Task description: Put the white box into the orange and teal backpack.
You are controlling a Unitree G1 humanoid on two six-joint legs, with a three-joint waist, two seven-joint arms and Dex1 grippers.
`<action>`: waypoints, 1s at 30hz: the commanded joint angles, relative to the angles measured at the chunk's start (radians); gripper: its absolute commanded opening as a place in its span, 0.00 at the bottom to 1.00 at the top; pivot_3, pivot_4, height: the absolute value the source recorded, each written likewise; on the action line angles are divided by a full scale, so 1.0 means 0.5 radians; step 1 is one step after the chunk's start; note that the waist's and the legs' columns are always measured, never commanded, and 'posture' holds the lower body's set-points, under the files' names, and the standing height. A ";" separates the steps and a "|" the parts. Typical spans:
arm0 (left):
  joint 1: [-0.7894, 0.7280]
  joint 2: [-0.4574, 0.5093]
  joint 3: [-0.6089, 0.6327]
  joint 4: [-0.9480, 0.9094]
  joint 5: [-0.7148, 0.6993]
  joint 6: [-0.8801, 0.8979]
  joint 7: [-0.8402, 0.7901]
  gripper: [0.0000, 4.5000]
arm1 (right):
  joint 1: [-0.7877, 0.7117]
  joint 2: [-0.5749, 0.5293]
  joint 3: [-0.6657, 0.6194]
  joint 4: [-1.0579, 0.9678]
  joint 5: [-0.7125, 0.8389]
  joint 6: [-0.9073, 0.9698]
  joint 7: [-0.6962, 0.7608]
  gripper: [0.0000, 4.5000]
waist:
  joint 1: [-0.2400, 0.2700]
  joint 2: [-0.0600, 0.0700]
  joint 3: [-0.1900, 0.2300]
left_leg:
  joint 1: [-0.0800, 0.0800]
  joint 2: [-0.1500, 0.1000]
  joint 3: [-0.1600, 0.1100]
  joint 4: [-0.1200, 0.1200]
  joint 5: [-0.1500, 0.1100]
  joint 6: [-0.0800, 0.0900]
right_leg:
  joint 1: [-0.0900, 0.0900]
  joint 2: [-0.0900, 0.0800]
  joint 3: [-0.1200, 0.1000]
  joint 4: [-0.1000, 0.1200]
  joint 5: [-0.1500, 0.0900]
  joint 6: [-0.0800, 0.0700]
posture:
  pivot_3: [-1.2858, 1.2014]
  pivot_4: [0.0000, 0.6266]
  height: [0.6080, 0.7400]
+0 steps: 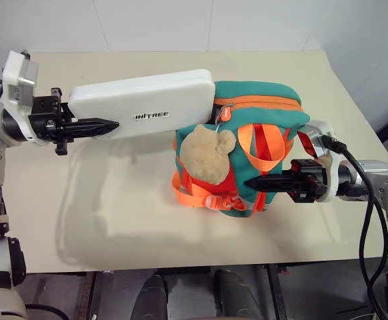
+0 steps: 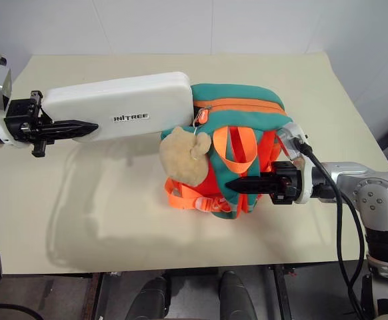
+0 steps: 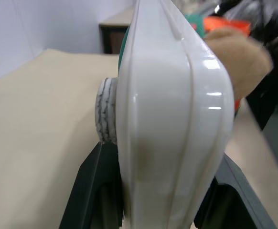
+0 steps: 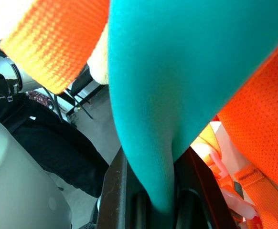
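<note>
My left gripper is shut on the left end of the white box and holds it level above the table. The box's right end reaches the teal top of the orange and teal backpack, by the zipper band. In the left wrist view the box stands edge-on between the fingers, with a round pad pressed to its side. The backpack stands on the table with a tan plush toy hanging on its front. At the pack's right front, my right gripper is shut on teal backpack fabric.
The beige table has bare surface to the left of and in front of the backpack. Orange straps and buckles spill onto it below the pack. A black cable loops beside my right arm. White walls rise behind the table.
</note>
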 commanded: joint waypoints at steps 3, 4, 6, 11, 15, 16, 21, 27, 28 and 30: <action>-0.096 0.042 -0.119 0.064 0.193 -0.092 -0.102 0.29 | 0.024 0.015 -0.049 -0.070 0.046 -0.017 -0.004 0.01 | 0.011 0.000 0.000 | 0.000 0.000 0.000 0.000 0.000 0.000 | 0.000 0.000 0.000 0.000 0.000 0.000 | 0.52 0.24 1.00; -0.108 0.031 -0.138 0.063 0.211 -0.103 -0.117 0.29 | 0.023 0.019 -0.049 -0.071 0.048 -0.016 -0.008 0.01 | 0.013 0.000 0.000 | 0.000 0.000 0.000 0.000 0.000 0.000 | 0.000 0.000 0.000 0.000 0.000 0.000 | 0.52 0.24 1.00; -0.144 -0.005 -0.210 0.044 0.243 -0.108 -0.179 0.29 | 0.016 0.030 -0.045 -0.066 0.045 -0.023 -0.011 0.01 | 0.019 0.000 0.000 | -0.001 0.000 0.000 0.000 0.000 0.000 | 0.000 0.000 0.000 0.000 0.000 0.000 | 0.52 0.24 1.00; -0.331 -0.210 -0.379 -0.019 0.285 -0.058 -0.225 0.29 | -0.010 0.064 -0.032 -0.054 0.034 -0.036 -0.020 0.01 | 0.030 0.000 0.000 | -0.001 0.000 0.000 0.002 0.000 0.000 | 0.000 0.000 0.000 0.001 0.000 0.001 | 0.52 0.24 1.00; -0.508 -0.418 -0.504 -0.004 0.371 -0.086 -0.181 0.29 | -0.025 0.092 -0.017 -0.054 0.030 -0.047 -0.033 0.01 | 0.026 0.000 0.000 | -0.003 0.000 0.000 0.003 0.000 0.001 | 0.000 0.001 0.000 0.001 0.001 0.002 | 0.52 0.24 1.00; -0.541 -0.488 -0.539 -0.021 0.399 -0.091 -0.148 0.29 | -0.029 0.099 -0.013 -0.054 0.027 -0.052 -0.036 0.01 | 0.022 0.000 0.000 | -0.003 0.000 0.000 0.003 -0.001 0.001 | 0.000 0.001 0.000 0.000 0.001 0.002 | 0.52 0.24 1.00; -0.630 -0.805 -0.650 -0.116 0.435 0.000 -0.039 0.29 | -0.061 0.150 0.005 -0.047 0.012 -0.072 -0.060 0.01 | 0.026 0.000 0.000 | -0.003 0.000 -0.001 0.003 -0.001 0.002 | 0.000 0.001 0.000 0.001 -0.002 0.004 | 0.52 0.24 1.00; -0.529 -0.915 -0.723 -0.193 0.484 0.055 -0.026 0.29 | -0.061 0.195 -0.005 -0.077 0.020 -0.066 -0.099 0.01 | 0.020 0.001 0.000 | -0.005 0.000 -0.001 0.007 -0.002 0.004 | 0.000 0.001 0.000 0.002 -0.002 0.005 | 0.52 0.24 1.00; -0.517 -0.910 -0.724 -0.202 0.489 0.072 -0.023 0.29 | -0.053 0.198 -0.012 -0.081 0.022 -0.065 -0.106 0.01 | 0.020 0.001 0.000 | -0.004 0.000 -0.001 0.007 -0.002 0.004 | 0.000 0.001 0.000 0.002 -0.002 0.005 | 0.52 0.24 1.00; -0.504 -0.916 -0.706 -0.195 0.519 0.106 0.061 0.29 | -0.032 0.198 -0.022 -0.091 0.024 -0.067 -0.115 0.01 | 0.025 0.001 0.000 | -0.004 0.000 -0.001 0.007 -0.002 0.004 | 0.000 0.001 0.000 0.003 -0.002 0.004 | 0.52 0.24 1.00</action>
